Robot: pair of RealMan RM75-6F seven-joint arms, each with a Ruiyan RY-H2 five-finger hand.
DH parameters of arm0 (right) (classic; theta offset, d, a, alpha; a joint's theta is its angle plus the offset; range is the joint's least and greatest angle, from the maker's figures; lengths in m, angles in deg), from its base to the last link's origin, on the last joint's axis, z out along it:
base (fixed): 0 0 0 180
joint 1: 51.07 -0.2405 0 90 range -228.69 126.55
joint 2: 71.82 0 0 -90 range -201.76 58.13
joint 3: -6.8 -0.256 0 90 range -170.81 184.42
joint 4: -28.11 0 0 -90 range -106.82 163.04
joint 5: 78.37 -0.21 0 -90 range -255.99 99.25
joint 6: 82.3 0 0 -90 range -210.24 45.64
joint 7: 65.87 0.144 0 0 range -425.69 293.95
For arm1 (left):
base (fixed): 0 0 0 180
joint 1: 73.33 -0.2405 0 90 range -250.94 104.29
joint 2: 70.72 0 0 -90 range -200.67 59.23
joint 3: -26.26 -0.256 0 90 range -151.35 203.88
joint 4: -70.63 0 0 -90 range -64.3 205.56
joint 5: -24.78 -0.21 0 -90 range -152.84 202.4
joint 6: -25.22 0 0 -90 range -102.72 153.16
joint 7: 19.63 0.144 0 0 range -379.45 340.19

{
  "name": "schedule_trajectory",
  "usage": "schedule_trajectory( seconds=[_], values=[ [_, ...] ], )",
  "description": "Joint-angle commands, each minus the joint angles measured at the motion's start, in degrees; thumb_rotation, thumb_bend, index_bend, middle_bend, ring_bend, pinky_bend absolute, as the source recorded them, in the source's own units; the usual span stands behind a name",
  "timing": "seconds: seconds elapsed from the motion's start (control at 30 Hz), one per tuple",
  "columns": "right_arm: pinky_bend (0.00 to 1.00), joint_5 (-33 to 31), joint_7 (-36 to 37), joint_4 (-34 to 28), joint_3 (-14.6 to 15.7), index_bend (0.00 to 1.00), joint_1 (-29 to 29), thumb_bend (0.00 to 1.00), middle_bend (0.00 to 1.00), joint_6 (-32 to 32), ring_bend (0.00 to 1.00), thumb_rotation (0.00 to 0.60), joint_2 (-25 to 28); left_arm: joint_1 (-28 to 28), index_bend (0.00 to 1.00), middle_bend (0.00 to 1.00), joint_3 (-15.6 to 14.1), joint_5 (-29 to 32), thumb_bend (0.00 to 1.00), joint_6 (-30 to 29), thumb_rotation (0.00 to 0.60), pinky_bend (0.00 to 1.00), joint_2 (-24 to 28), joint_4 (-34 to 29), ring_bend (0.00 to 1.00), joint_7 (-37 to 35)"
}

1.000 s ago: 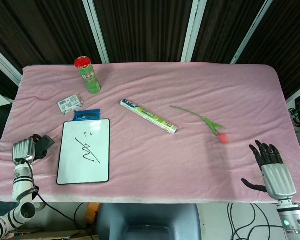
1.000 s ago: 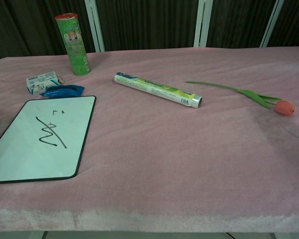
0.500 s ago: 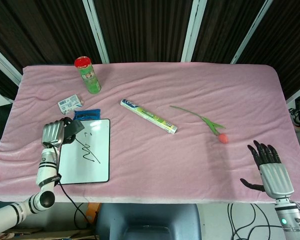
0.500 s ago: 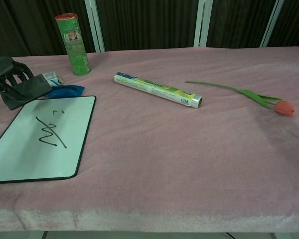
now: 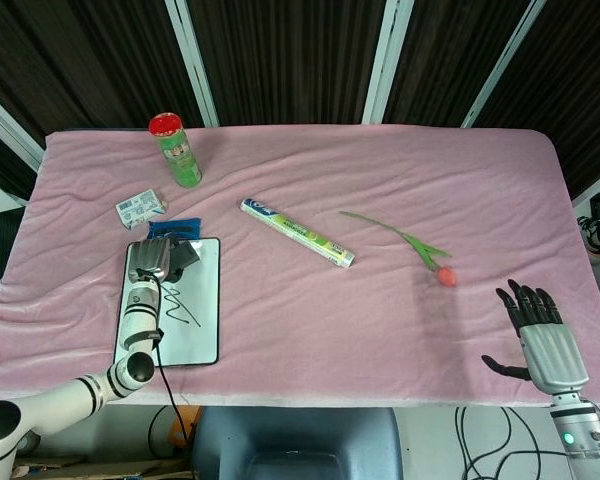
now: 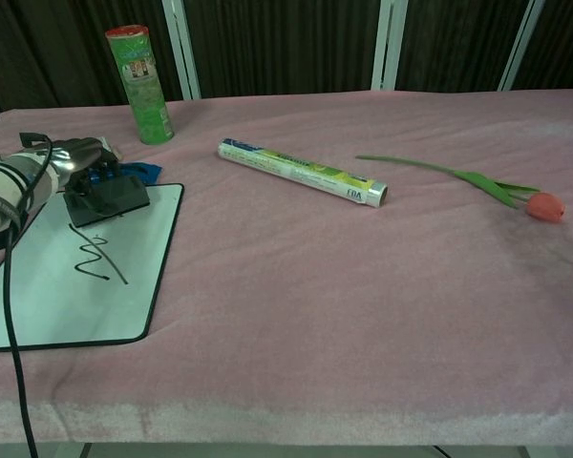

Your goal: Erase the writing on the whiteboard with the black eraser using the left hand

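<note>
A white whiteboard (image 5: pixel 195 325) (image 6: pixel 48 296) with a black rim lies at the table's front left, a black scribble (image 5: pixel 180 303) (image 6: pixel 95 258) across its middle. My left hand (image 5: pixel 152 258) (image 6: pixel 76 157) holds the black eraser (image 5: pixel 183 254) (image 6: pixel 107 198) over the board's top end, above the scribble; whether the eraser touches the board I cannot tell. My right hand (image 5: pixel 540 335) hovers open, fingers spread, off the table's front right corner, showing only in the head view.
Behind the board lie a blue packet (image 5: pixel 180 228) (image 6: pixel 138 173) and a small white box (image 5: pixel 140 207). A green can with a red lid (image 5: pixel 177 150) (image 6: pixel 140 84) stands at back left. A foil-wrap tube (image 5: pixel 297 232) (image 6: pixel 301 172) and a tulip (image 5: pixel 445 276) (image 6: pixel 544 206) lie mid-table.
My left hand has carried the eraser from the table's left edge rightward onto the top of the whiteboard. The small marks above the scribble no longer show. The right hand has hardly moved.
</note>
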Motion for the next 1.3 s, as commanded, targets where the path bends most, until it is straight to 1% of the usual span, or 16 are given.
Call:
schedule_trajectory(
  seconds=[0.03,0.33,0.57,0.77,0.87,1.0,1.13,1.3],
  values=[
    [0.10,0.17,0.47,0.06,0.06,0.00,0.12,0.30,0.00,-0.26,0.00,0.600,0.23,0.99,0.68,0.84,-0.51,2.07,0.80,-0.49,0.600,0.62,-0.71,0.72,0.68,2.07],
    [0.11,0.49,0.89,0.16,0.16,0.00,0.18,0.30,0.00,-0.57,0.00,0.600,0.37,1.42,0.68,0.84,-0.83,6.03,0.80,0.56,0.600,0.63,0.04,-0.74,0.68,4.15],
    [0.11,0.31,0.65,0.10,0.05,0.00,-0.04,0.30,0.00,-0.32,0.00,0.600,0.29,0.58,0.68,0.84,-1.34,9.27,0.81,0.19,0.600,0.63,3.88,-7.76,0.68,4.56],
    [0.11,0.42,0.25,-0.02,0.16,0.00,-0.02,0.30,0.00,-0.41,0.00,0.600,0.11,0.50,0.68,0.84,-2.48,11.35,0.81,0.25,0.600,0.63,6.07,-11.03,0.68,4.74],
    [0.11,0.48,0.25,0.02,0.18,0.00,0.00,0.30,0.00,-0.49,0.00,0.600,0.11,0.63,0.68,0.84,-2.87,11.24,0.81,-0.64,0.600,0.63,6.25,-10.49,0.68,4.50],
    [0.11,0.33,0.12,0.12,0.10,0.00,-0.09,0.30,0.00,-0.37,0.00,0.600,0.04,0.73,0.68,0.84,-3.64,10.47,0.81,-3.06,0.600,0.63,5.31,-7.42,0.68,4.62],
    [0.11,0.20,-0.18,0.07,0.13,0.00,-0.18,0.30,0.00,-0.14,0.00,0.600,-0.03,0.58,0.68,0.84,-3.46,11.63,0.81,-2.60,0.600,0.63,5.41,-6.09,0.68,4.53],
    [0.11,0.11,-0.18,-0.05,0.10,0.00,-0.10,0.30,0.00,-0.33,0.00,0.600,-0.01,0.45,0.68,0.84,-3.69,12.27,0.81,-2.35,0.600,0.63,6.00,-6.28,0.68,4.88]
  ],
)
